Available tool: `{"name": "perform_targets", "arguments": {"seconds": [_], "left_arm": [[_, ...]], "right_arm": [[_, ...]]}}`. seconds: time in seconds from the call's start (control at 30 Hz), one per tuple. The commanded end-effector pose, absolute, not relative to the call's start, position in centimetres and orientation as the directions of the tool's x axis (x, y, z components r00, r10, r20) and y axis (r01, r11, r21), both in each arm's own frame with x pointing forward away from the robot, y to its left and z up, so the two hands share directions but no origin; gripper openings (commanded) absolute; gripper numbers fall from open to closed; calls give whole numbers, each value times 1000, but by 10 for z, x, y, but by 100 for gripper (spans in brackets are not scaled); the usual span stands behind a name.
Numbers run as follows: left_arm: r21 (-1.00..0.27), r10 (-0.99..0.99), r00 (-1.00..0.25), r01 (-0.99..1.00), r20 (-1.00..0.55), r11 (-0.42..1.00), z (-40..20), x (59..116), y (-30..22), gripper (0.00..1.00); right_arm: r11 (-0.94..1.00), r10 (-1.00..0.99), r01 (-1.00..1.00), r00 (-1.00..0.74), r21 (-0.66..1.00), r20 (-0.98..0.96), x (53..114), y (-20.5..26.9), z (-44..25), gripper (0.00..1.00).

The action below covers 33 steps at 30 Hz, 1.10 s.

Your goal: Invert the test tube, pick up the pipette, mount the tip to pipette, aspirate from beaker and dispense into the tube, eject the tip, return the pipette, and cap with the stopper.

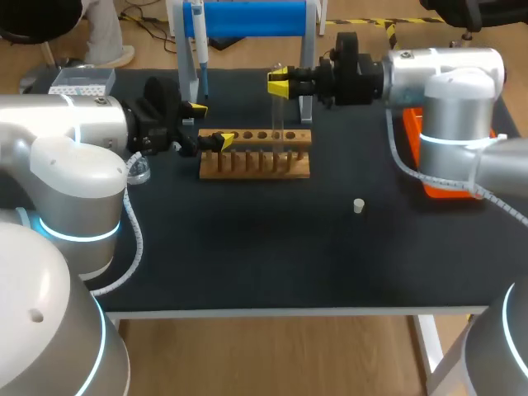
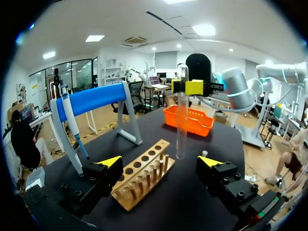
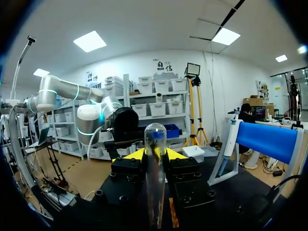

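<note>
My right gripper (image 1: 279, 82) is shut on a clear test tube (image 1: 277, 120). The tube hangs upright over the wooden rack (image 1: 256, 157), rounded end up, its lower end just above the rack. In the right wrist view the test tube (image 3: 155, 178) stands between the yellow tips of the right gripper (image 3: 155, 154). My left gripper (image 1: 209, 124) is open at the rack's left end; in its own view the left gripper (image 2: 160, 163) straddles the rack (image 2: 144, 173), with the tube (image 2: 181, 125) ahead. The pipette (image 1: 198, 41) hangs on the blue stand. The white stopper (image 1: 358, 205) lies on the mat.
An orange tray (image 1: 437, 177) sits at the right edge under my right arm. A tip box (image 1: 81, 80) stands at the far left corner. The blue stand (image 1: 247, 18) rises behind the rack. A small glass vessel (image 1: 139, 172) sits beside my left arm.
</note>
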<state>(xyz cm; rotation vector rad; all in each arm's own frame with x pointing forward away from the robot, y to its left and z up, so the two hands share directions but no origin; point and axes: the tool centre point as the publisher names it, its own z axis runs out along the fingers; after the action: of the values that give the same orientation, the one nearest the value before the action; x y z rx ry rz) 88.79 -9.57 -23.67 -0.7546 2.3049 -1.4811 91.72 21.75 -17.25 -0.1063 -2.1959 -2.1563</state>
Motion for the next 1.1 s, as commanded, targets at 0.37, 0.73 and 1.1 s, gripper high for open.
{"name": "perform_targets", "arguments": {"seconds": [0.37, 0.73, 1.1], "left_arm": [[-904, -574, -818, -269, 32, 332, -237, 889, -96, 100], [-904, -574, -818, -269, 32, 332, -237, 889, -96, 100], [-904, -574, -818, -269, 32, 332, -237, 889, -96, 100]], "right_arm": [[63, -27, 408, -911, 911, 410, 929, 216, -175, 0], [175, 36, 847, -515, 502, 857, 946, 209, -178, 0], [156, 144, 949, -298, 276, 944, 950, 208, -185, 0]]}}
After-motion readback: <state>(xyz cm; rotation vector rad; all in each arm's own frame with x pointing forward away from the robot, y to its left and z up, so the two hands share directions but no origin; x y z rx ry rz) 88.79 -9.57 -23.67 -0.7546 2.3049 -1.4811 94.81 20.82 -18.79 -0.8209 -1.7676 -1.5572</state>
